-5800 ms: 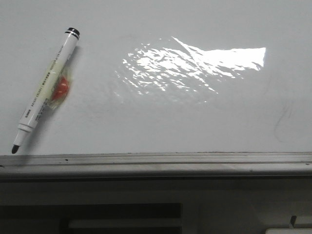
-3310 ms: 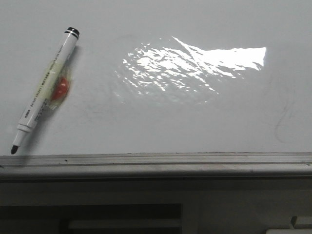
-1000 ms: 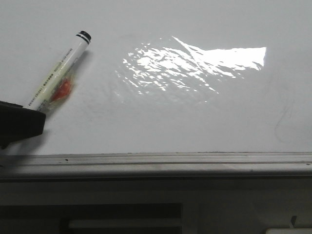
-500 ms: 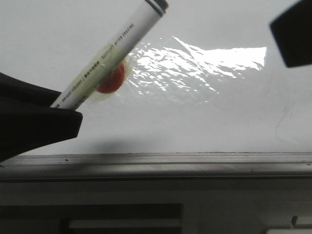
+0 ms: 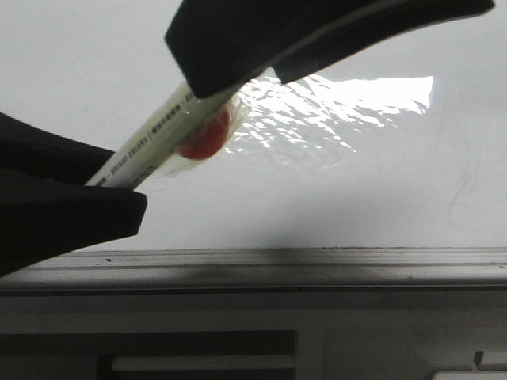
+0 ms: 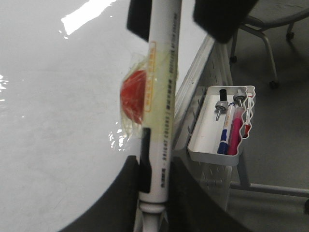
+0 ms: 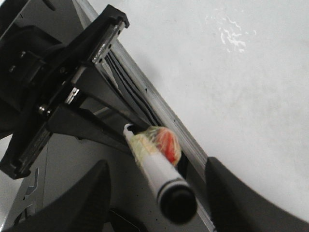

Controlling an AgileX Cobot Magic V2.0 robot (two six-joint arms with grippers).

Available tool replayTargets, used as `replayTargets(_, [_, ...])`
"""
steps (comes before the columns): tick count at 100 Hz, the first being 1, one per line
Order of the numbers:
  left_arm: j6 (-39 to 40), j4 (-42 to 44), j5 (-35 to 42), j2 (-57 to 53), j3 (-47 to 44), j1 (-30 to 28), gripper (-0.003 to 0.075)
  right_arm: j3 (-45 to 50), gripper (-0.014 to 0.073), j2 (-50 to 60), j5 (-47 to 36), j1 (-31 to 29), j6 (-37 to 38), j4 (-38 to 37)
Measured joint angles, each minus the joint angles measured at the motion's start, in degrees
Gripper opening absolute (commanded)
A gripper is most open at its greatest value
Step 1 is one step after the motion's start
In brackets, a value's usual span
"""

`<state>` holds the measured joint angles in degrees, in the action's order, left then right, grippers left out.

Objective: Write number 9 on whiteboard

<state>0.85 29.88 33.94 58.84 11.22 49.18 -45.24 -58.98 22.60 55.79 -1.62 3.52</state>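
The whiteboard (image 5: 333, 198) is glossy white with glare and a grey edge rail (image 5: 317, 258). No number 9 shows on it. A white marker (image 5: 154, 145) with a red magnet (image 5: 203, 141) taped to it is lifted off the board, slanting up to the right. My left gripper (image 5: 103, 180) is shut on its tip end; the left wrist view shows the barrel (image 6: 161, 96) pinched between the jaws (image 6: 154, 193). My right gripper (image 5: 238, 79) is open, its fingers either side of the black cap end (image 7: 176, 203), not touching it. The marker's tip is hidden.
A white tray (image 6: 205, 145) holding several markers hangs beside the board's edge. Chair legs (image 6: 268, 43) stand on the floor beyond. A faint grey mark (image 5: 458, 198) lies at the board's right. Dark furniture sits below the rail.
The marker lay on the board at the left. My left gripper took hold of it and lifted it toward the middle. My right gripper came in from the upper right over its cap end.
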Motion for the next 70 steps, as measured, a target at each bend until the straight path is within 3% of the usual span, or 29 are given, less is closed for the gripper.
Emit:
replayTargets(10, [0.0,0.4,0.0,0.0,0.0,0.0,-0.002,-0.9,0.0304,-2.0,0.2,0.0,0.0,1.0])
replayTargets(36, [-0.4,0.6,-0.1,0.0,0.0,0.0,-0.0011,-1.5,-0.0069,-3.0,1.0,0.2,0.0,2.4])
replayTargets(43, [-0.8,0.8,-0.3,0.0,0.0,0.0,0.0052,-1.6,-0.0069,-3.0,1.1,0.5,0.0,3.3])
replayTargets(60, [-0.5,-0.8,0.3,0.0,0.0,0.0,0.0326,-1.6,-0.0069,-3.0,1.3,0.5,0.0,2.8])
replayTargets(70, [-0.4,-4.6,0.6,-0.2,0.0,0.0,0.0369,-1.6,-0.0069,-3.0,1.3,0.4,0.0,2.3])
